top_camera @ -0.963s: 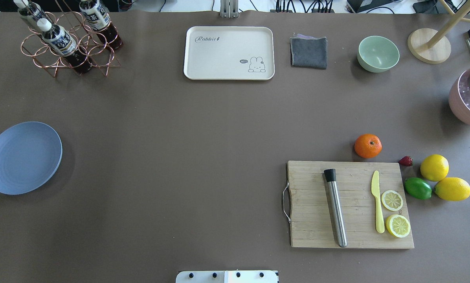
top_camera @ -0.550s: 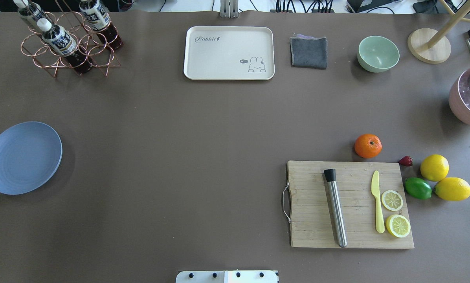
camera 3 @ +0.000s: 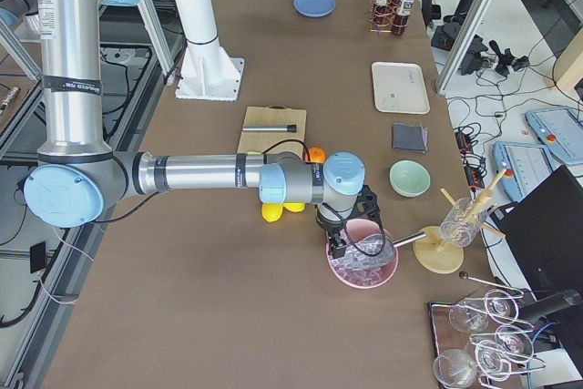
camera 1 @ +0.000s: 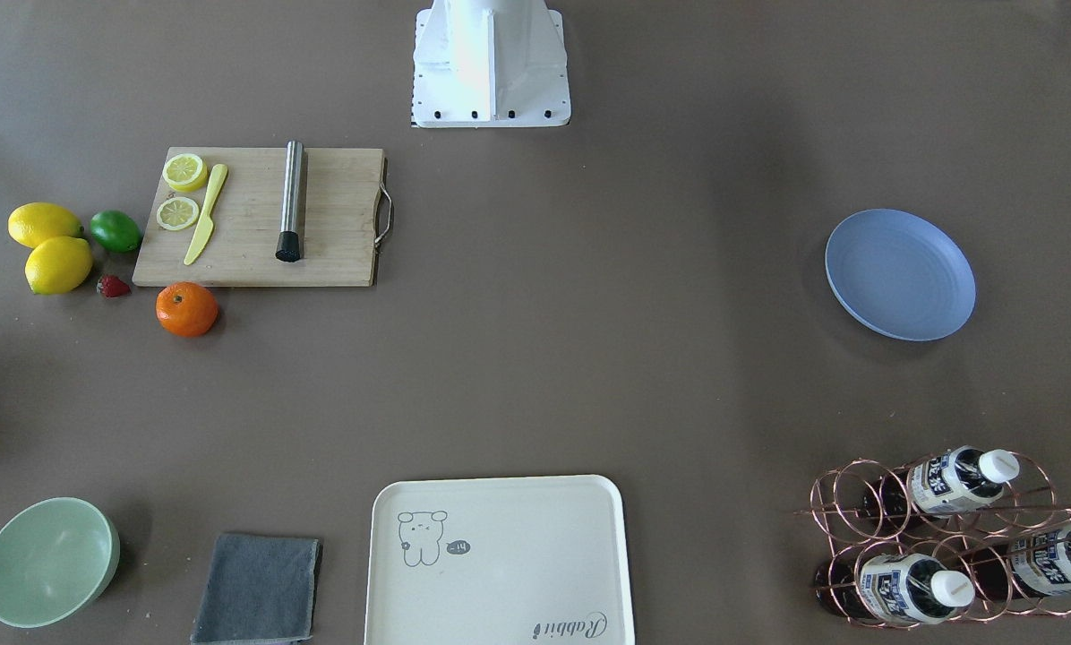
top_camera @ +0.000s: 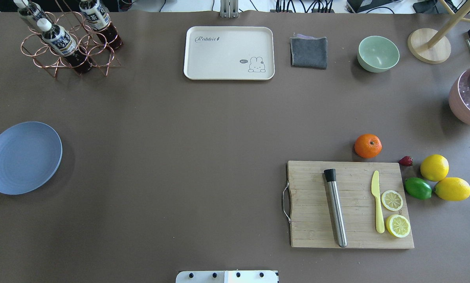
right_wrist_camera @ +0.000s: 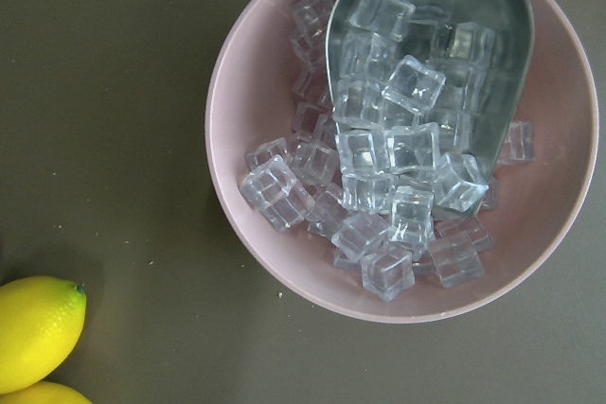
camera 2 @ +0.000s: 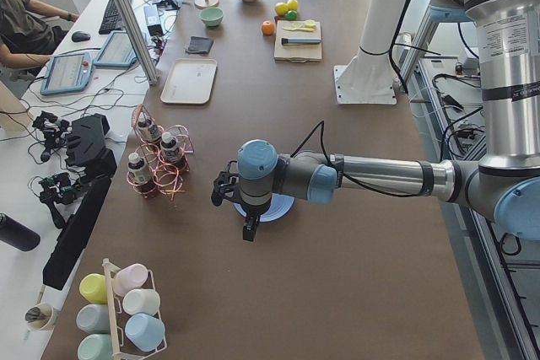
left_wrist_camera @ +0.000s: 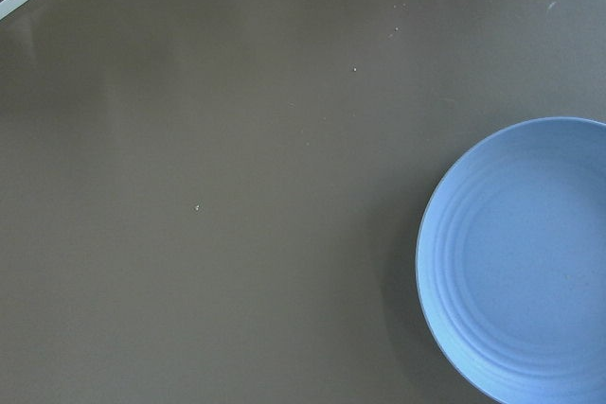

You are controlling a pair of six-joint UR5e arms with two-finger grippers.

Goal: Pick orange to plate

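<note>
Orange (top_camera: 368, 146): we are rating it light, firm, rollable.
We are advising a hold across its middle; right hand (camera 3: 340, 241) well apart from it, opening we cannot tell.

Brown table (top_camera: 180, 157), white desk (camera 2: 29, 94) alongside

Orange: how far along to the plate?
Done: nothing; the orange sits on the table beside the cutting board, and the plate is empty. In hand: no grasp begun; left claw hovers by the plate, right claw over the ice bowl. Left: grasp, carry, place.
</note>
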